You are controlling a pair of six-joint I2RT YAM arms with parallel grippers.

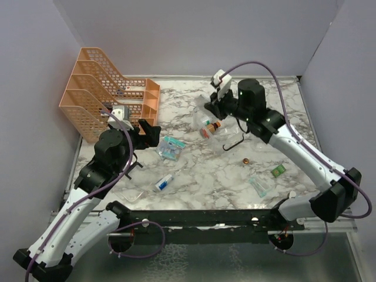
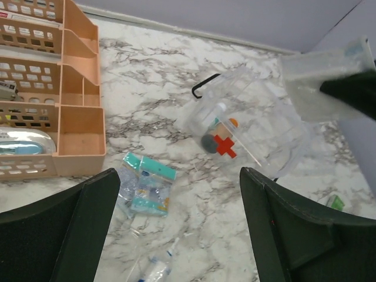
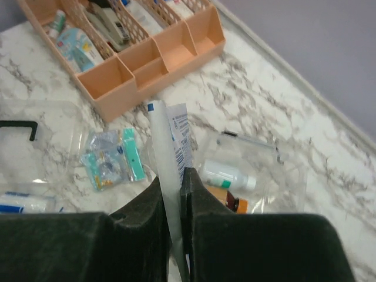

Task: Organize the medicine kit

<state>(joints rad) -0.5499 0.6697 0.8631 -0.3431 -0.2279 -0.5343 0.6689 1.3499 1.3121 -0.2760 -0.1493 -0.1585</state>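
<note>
Two arms work over one white marble-patterned table with grey veins [image 1: 194, 176]. Far left stands the orange mesh plastic file rack [image 1: 106, 97], which is not my target.

Task object: the clear, round-cornered plastic medicine kit [image 1: 207, 121]. It sits at the far centre of the table, with a red cross on it and small bottles inside. Its clear lid with the black U-shaped handle [image 1: 235, 141] appears to lie off, just beside the box. I cannot be certain of that from these views.

Right gripper [image 3: 175, 182]: jaws narrow, pinched on a flat white sachet with blue print [image 3: 177, 126]. The sachet's long axis runs straight out past my fingertips, edge-on to the wrist camera.

Key relation: in the right wrist view the kit lies below and to the right of the sachet, near. My right arm is clearly the nearer one.

Left gripper [image 2: 179, 176]: jaws wide with nothing between them, above the teal-and-clear blister packets [image 2: 150, 188]. The kit lies ahead and rightward, apart.

Judgement: the next move is a short shift toward the kit, lowering the sachet end-first into the box.
</note>
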